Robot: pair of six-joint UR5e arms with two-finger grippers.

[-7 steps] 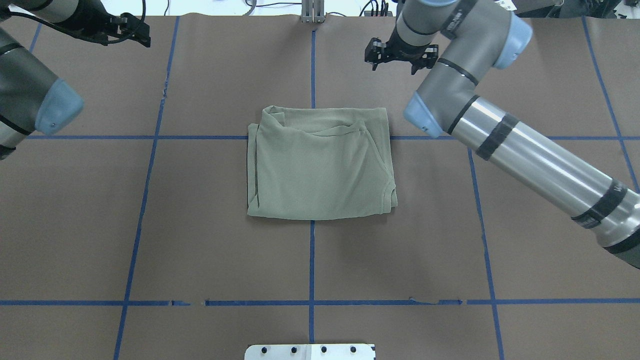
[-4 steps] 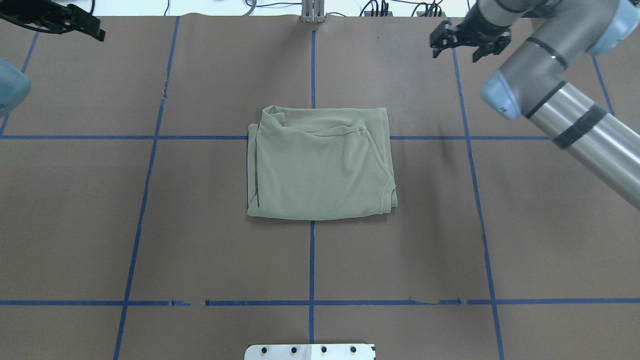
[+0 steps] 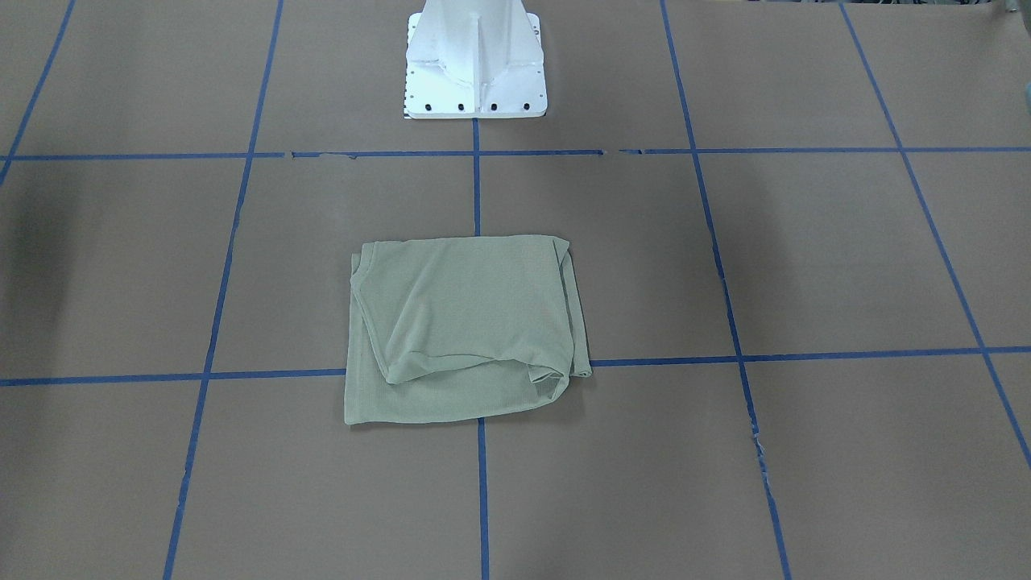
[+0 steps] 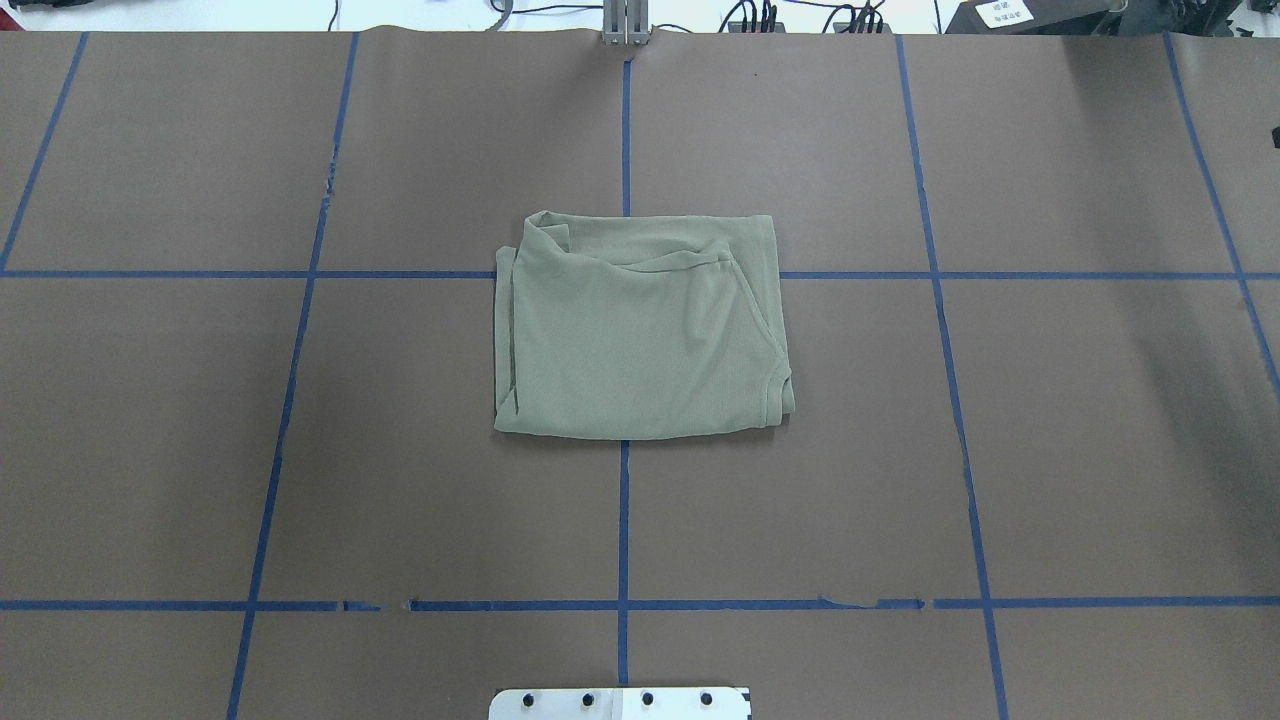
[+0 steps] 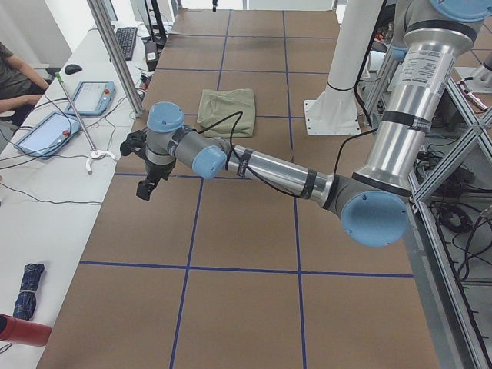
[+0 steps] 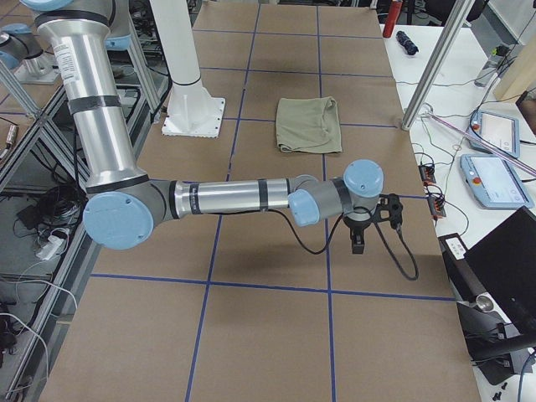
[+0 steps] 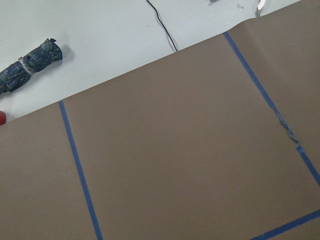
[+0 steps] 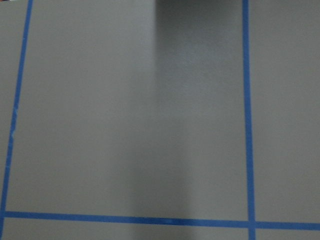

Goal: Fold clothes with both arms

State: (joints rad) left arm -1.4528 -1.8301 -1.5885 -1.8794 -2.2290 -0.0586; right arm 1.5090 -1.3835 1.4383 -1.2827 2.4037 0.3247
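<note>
The olive-green knit shirt [image 4: 640, 330], folded into a rough rectangle, lies flat at the middle of the brown paper-covered table [image 4: 300, 450]. It sits over a crossing of the blue tape grid lines [image 4: 285, 400]. In the front-facing view one layer laps over another along the shirt's near edge, with a loose pucker at one corner [image 3: 548, 379]. The white metal pedestal [image 3: 475, 56] stands well apart from it on the robot's side. The left grey-silver arm [image 5: 269, 171] is stretched toward the table's left end, and its black left gripper [image 5: 144, 188] points down over bare paper near the table's far edge. The right grey-silver arm [image 6: 226, 197] reaches likewise toward the right end, with the black right gripper [image 6: 358, 241] over bare paper. Both are well apart from the shirt. Only the side views show the grippers, and both claws' jaws stand wide open. The left wrist camera sees paper, tape and a rolled dark plaid umbrella [image 7: 30, 65] on the white bench.
</note>
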